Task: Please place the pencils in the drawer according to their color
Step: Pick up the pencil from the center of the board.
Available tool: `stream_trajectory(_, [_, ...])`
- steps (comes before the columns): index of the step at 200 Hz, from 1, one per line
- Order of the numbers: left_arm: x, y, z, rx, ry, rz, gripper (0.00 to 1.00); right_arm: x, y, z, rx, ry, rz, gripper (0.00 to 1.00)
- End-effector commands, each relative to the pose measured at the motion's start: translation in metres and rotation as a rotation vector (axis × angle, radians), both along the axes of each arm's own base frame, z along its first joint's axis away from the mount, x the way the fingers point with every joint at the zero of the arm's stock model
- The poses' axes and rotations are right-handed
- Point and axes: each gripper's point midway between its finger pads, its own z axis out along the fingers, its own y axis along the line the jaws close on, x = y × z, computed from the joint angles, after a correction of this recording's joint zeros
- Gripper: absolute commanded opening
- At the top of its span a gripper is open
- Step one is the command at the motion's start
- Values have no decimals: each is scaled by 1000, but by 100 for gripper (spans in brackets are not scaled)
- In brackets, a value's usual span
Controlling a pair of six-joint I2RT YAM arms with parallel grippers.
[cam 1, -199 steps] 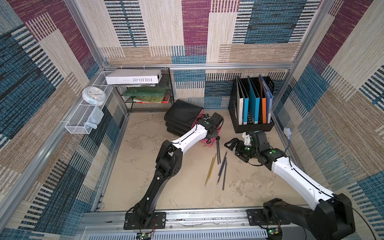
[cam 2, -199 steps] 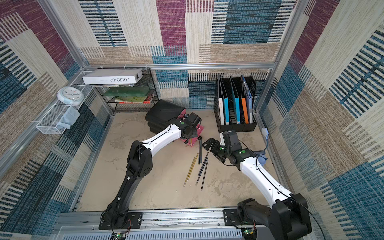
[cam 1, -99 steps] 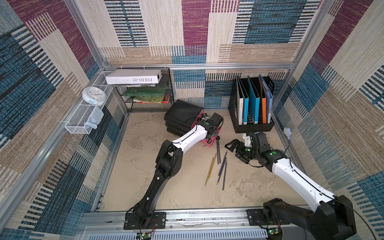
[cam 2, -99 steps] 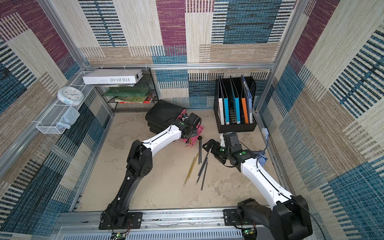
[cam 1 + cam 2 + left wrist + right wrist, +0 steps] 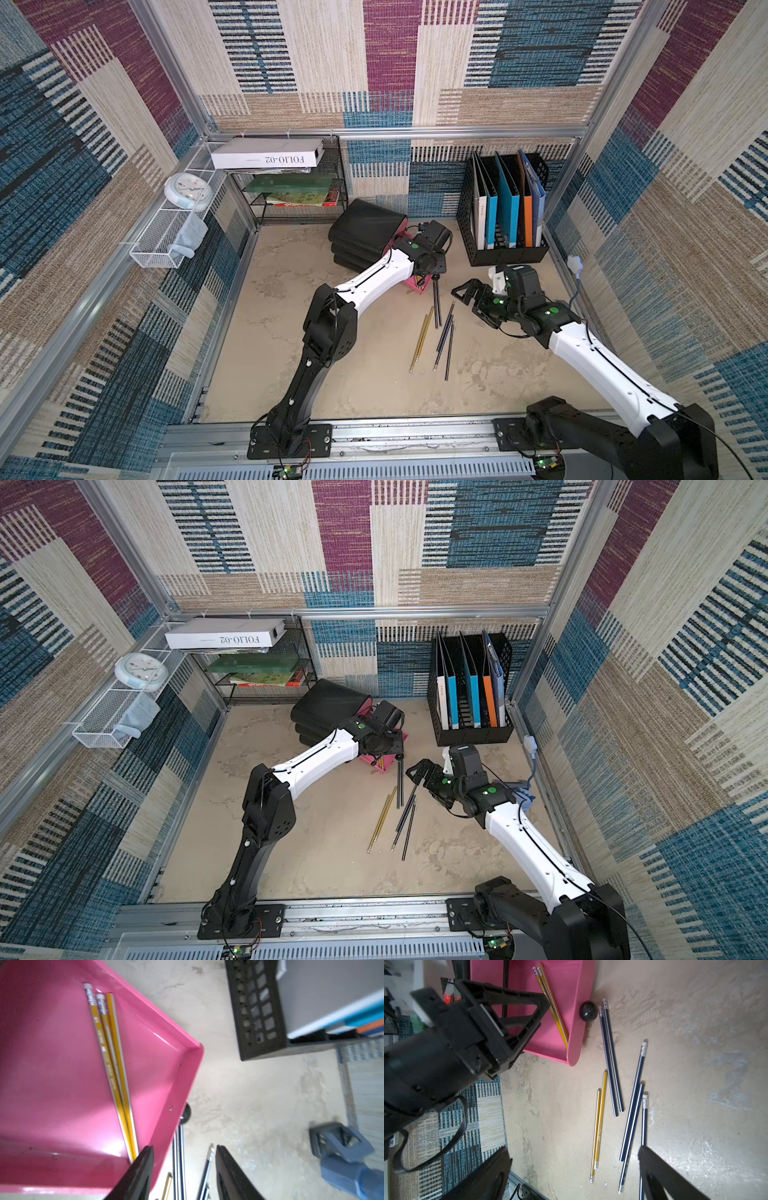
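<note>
Item: pink drawer point(image 5: 52, 1068), open; three yellow pencils point(image 5: 112, 1053) lie inside along one wall.
Item: left gripper point(image 5: 184, 1147), above the drawer's front corner, fingers spread, empty.
Item: right gripper point(image 5: 574, 1149), fingers wide apart, holding nothing.
Item: table point(image 5: 695, 1022), at six o'clock of the drawer in both top views: two loose yellows point(image 5: 599, 1122) and five navy pencils point(image 5: 611, 1059).
We judge yellow sorting is in hand. Next we need a low, narrow pinch across one loose yellow.
</note>
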Motion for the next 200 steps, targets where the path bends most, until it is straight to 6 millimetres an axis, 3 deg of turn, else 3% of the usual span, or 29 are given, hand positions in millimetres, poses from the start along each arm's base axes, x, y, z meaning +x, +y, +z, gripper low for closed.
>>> stream_trajectory(1, [-21,-11,26,-37,-21,-92,52,-4,0,1,11,-6,-1,100])
stream_trajectory(23, [-40,-3,51,-52,-28,-103,53,-8,1,4,38,-16,3,99])
stream_trajectory(60, [-62,33,92,-30,-61,-56,53,-16,4,0,66,8,21,99])
stream_trajectory(94, [-83,62,112,26,-74,-62,53,-24,4,-6,69,33,36,99])
stream_trajectory(126, [-109,80,88,75,3,-103,53,-26,3,-14,53,55,34,99])
stream_trajectory(166, [-147,96,34,135,150,-174,52,-23,-5,-15,15,58,-9,99])
stream_trajectory(200, [-170,96,-8,202,211,-246,52,-16,-9,-5,2,64,-50,99])
